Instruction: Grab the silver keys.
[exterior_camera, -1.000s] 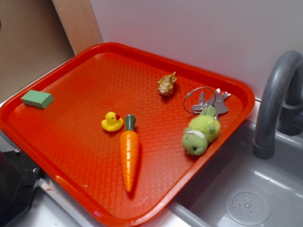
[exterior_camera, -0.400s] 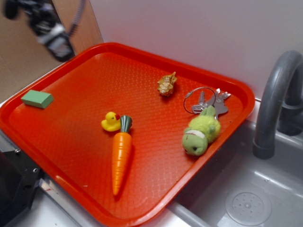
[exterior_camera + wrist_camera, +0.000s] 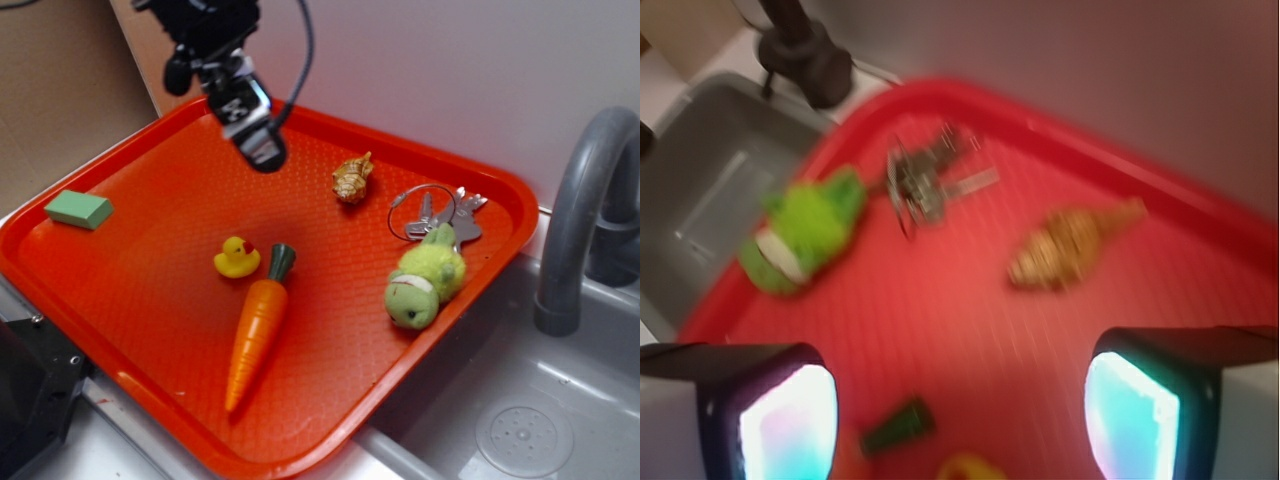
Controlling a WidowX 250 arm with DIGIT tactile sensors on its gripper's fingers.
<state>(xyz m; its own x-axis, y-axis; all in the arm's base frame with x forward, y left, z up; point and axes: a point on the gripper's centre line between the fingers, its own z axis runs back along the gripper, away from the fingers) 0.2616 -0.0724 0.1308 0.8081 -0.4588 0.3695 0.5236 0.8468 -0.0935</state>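
Currently the gripper (image 3: 262, 150) is held open and empty above the tray's (image 3: 150, 300) far side. The silver keys (image 3: 440, 212) are seen far right, apparently touching the plush toy (image 3: 425, 278), which could be snagged instead.

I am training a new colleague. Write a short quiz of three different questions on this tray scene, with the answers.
1. True or false: the gripper already holds the silver keys.
2. Multiple choice: which thing lies touching the keys? A. the rubber duck B. the green plush toy C. the green block
3. Fill in: in the exterior view, the toy carrot lies with its green top beside the ____.

Key
1. False. The fingers are spread and empty, above the red tray, away from the keys.
2. B.
3. Duck.
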